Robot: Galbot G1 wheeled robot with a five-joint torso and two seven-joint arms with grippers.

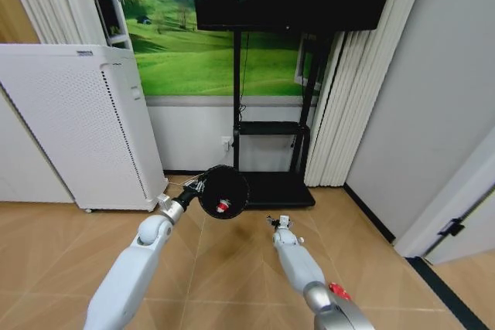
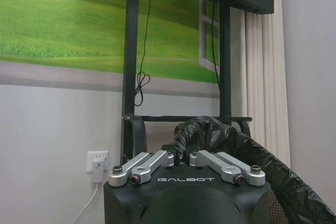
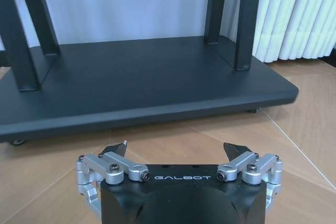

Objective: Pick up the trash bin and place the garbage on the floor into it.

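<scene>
Our left gripper (image 1: 195, 191) clamps the small black round trash bin's (image 1: 224, 192) rim; our right gripper (image 1: 279, 223) hangs wide above the floor.

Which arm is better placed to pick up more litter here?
Right, probably. The right end effector is open, empty and low over the floor, while the left end effector is shut on the trash bin, which already holds a red item.

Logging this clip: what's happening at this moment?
The left claw holds the trash bin off the floor by its bag-lined rim, mouth tipped toward the camera, with a red-and-white wrapper inside. The right claw hangs open and empty low over the floor, facing the black TV stand.
</scene>
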